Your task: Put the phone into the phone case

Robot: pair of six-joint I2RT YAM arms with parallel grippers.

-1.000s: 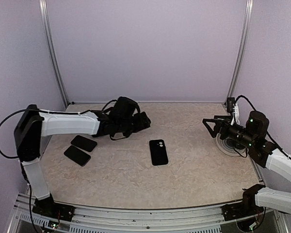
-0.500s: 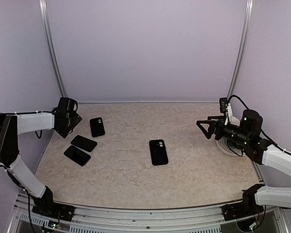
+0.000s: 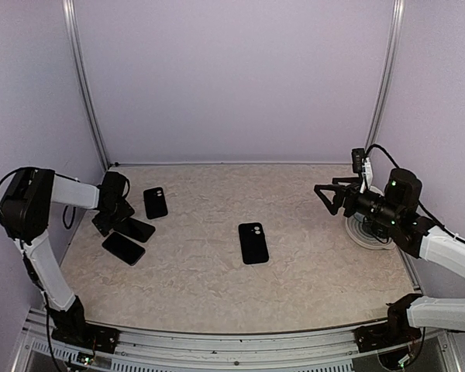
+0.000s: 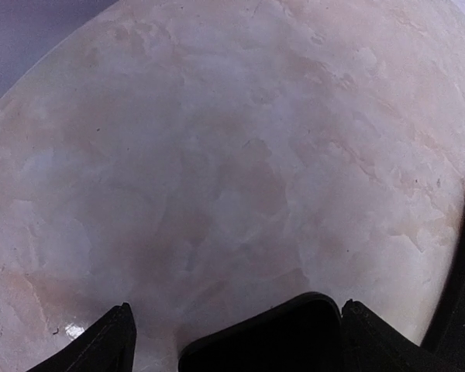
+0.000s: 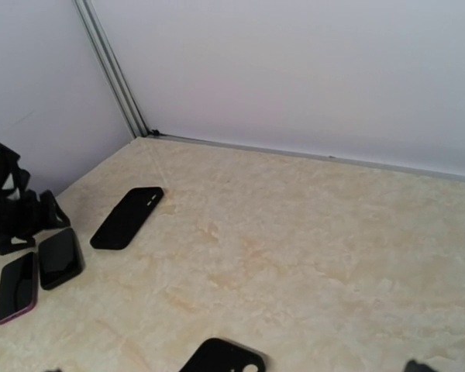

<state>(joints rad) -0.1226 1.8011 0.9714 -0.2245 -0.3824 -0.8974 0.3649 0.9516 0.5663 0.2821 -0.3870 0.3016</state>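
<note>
Two black phones lie at the table's left, one [image 3: 134, 229] [image 5: 60, 257] nearer the wall and one [image 3: 123, 248] [image 5: 17, 287] with a pinkish rim. A flat black piece with camera cutouts, which looks like a phone case [image 3: 156, 202] [image 5: 128, 217], lies just beyond them. A second such black piece [image 3: 253, 242] [image 5: 223, 358] rests mid-table. My left gripper [image 3: 108, 221] [image 4: 240, 341] is open low over the first phone, whose rounded corner [image 4: 271, 337] sits between the fingers, close to the right one. My right gripper [image 3: 328, 195] hangs open above the table's right side, holding nothing.
A white round dish [image 3: 364, 232] sits under the right arm by the right wall. Lilac walls with metal corner posts [image 3: 85, 85] close in the table. Bare marble tabletop [image 3: 217, 287] stretches along the front. A dark edge [image 4: 461, 279] crosses the right side of the left wrist view.
The left arm pulled back from mid-table to the left side, uncovering the case-like piece behind the phones, and its gripper dropped low over the phones. The right gripper barely moved.
</note>
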